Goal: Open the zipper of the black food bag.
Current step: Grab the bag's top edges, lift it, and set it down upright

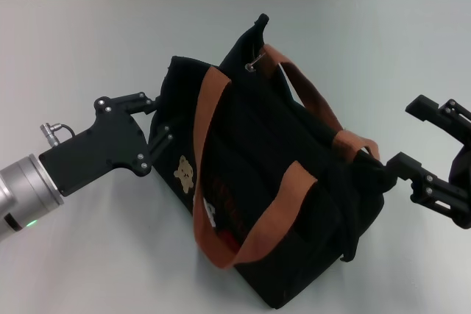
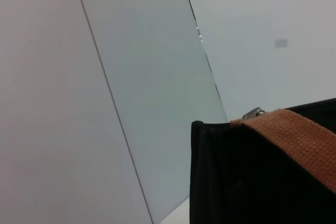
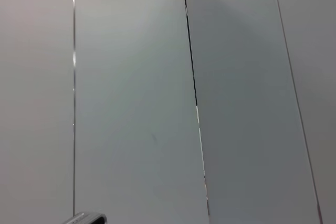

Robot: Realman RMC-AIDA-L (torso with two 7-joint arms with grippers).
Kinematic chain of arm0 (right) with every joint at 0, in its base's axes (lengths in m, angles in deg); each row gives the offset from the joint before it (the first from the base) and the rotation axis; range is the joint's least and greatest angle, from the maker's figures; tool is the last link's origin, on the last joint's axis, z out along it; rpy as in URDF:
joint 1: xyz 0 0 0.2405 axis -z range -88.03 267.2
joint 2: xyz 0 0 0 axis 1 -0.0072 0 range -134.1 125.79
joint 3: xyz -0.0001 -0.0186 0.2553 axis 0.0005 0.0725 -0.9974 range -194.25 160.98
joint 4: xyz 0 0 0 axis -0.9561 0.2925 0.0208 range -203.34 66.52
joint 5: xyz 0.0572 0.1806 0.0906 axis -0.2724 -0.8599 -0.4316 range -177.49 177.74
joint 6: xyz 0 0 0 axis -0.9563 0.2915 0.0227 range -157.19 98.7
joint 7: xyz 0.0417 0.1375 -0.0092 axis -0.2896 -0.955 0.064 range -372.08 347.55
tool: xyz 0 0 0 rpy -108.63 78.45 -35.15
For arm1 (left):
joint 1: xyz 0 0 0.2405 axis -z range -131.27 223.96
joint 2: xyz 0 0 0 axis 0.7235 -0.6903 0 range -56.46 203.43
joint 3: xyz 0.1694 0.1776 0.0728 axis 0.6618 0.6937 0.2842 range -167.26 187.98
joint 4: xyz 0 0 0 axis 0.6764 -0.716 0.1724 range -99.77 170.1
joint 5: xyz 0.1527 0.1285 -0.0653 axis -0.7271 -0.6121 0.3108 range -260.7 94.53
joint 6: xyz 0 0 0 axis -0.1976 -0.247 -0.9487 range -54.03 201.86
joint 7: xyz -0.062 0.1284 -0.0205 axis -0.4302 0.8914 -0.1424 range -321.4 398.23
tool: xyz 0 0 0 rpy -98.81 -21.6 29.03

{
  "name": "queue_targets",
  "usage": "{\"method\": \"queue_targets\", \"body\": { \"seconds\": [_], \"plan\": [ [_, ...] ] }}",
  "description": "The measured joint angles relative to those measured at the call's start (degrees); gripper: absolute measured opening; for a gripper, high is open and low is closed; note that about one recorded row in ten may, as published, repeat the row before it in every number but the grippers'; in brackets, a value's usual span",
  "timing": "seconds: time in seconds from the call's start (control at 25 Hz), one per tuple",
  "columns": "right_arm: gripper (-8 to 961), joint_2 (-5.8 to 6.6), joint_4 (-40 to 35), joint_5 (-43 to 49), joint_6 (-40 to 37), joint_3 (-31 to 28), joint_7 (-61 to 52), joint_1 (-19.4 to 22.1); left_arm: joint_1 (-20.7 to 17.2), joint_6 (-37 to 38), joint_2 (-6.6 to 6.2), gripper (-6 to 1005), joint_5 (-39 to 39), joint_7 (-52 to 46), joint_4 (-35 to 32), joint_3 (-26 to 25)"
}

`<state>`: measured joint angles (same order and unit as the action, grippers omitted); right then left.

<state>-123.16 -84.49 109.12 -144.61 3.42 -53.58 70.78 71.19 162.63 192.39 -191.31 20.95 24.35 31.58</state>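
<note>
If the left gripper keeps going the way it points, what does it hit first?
The left gripper points at the black food bag's side panel and appears already against it, though contact is uncertain.

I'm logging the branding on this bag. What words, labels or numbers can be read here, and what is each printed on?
Nothing can be read.
Red label on the black food bag: lettering too blurred to make out.
White tag beside it: no legible text.
Bear patch: a picture only.
Both wrist views: no text.

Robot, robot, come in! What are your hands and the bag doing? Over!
Left end effector open at bag side. Right end effector open at opposite end. Zipper pull at far end, untouched. Straps drape over top.
</note>
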Motion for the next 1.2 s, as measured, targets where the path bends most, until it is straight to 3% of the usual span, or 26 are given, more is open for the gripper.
{"method": "queue_targets", "body": {
  "seconds": [0.36,0.68,0.92,1.2],
  "plan": [
    [775,0.00,0.00,-0.27,-0.75,-0.02,0.01,0.67,0.22,0.10,0.08,130,0.91,3.66,1.12,-0.09],
    [775,0.06,0.00,-0.29,-1.07,-0.01,-0.09,0.77,0.16,0.53,0.12,97,3.30,3.87,1.16,-0.05],
    [775,0.74,-1.73,0.10,-3.44,0.71,-1.31,1.71,0.55,3.44,0.14,98,7.32,8.56,1.15,-0.03],
    [776,0.23,-5.12,3.81,-3.24,1.78,-5.01,1.40,2.59,6.71,0.11,99,10.25,16.79,0.71,-0.03]
  ]
}}
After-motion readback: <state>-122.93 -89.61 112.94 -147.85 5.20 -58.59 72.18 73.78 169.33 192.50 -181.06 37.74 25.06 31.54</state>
